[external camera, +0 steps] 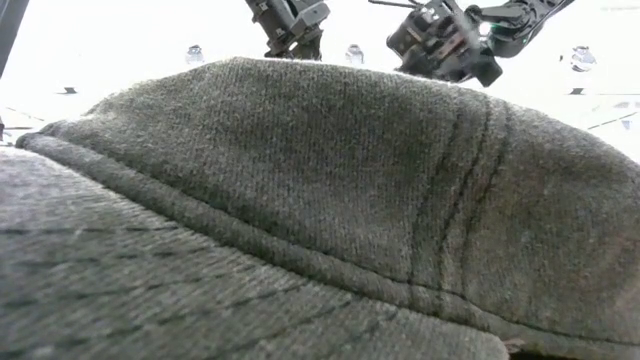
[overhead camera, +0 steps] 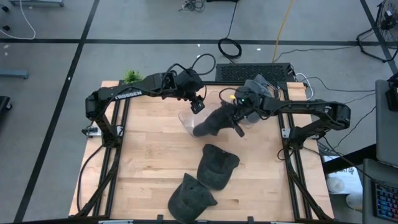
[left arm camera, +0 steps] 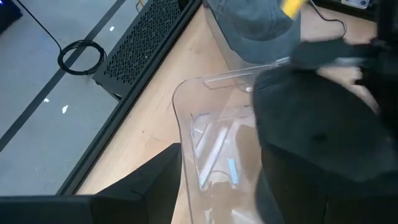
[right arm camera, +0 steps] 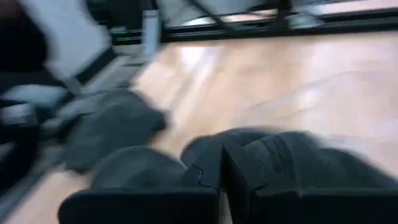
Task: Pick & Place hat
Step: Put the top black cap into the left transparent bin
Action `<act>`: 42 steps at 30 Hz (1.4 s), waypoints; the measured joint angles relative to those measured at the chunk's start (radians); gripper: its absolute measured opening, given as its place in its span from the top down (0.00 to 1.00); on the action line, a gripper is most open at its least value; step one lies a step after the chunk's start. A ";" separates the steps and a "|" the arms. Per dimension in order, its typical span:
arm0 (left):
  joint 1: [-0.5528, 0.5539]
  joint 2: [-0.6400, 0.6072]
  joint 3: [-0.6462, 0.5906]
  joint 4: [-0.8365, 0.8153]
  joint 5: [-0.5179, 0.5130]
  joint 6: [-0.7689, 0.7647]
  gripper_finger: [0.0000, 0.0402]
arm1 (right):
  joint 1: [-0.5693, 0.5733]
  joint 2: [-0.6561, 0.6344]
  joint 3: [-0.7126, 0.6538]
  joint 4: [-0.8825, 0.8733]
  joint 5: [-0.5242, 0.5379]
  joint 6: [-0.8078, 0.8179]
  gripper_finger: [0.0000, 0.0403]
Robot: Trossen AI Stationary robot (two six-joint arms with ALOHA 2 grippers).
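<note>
My right gripper (overhead camera: 238, 120) is shut on a dark grey hat (overhead camera: 213, 121), which hangs over a clear plastic bin (overhead camera: 186, 122) at the table's far middle. My left gripper (overhead camera: 198, 106) is open at the bin's far-left side. In the left wrist view one finger (left arm camera: 146, 186) stands just outside the bin's clear wall (left arm camera: 180, 106), and the hat (left arm camera: 317, 137) covers the bin's other side. Two more dark hats lie flat on the table, one at the middle (overhead camera: 217, 165) and one at the near edge (overhead camera: 189, 199). The near one fills the low view (external camera: 300, 200). My right gripper pinches a fold of the hat's dark cloth (right arm camera: 261, 155) between its two fingers (right arm camera: 205, 177). In the high view it comes from the table's right, slanting down. The hat is lifted off the table and droops from the fingers toward the bin.
The wooden table (overhead camera: 149, 155) has open room at its left and right parts. Dark frame rails (overhead camera: 115, 149) run along both sides. A small green plant (overhead camera: 131, 76) sits at the far-left corner. Cables and a black grille (overhead camera: 252, 71) lie beyond the far edge.
</note>
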 joint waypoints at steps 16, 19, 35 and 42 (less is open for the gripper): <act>0.000 0.000 0.000 0.000 0.000 -0.003 0.42 | -0.026 0.008 0.057 0.393 -0.044 0.009 1.00; 0.000 0.000 0.000 0.000 0.000 -0.003 0.42 | -0.041 0.034 0.074 0.313 -0.194 0.017 1.00; 0.000 0.000 0.000 0.003 -0.001 -0.011 0.42 | -0.148 0.154 0.090 0.489 -0.175 0.093 1.00; 0.000 0.000 0.000 0.006 -0.002 -0.015 0.42 | -0.172 0.203 0.203 0.452 -0.217 0.001 1.00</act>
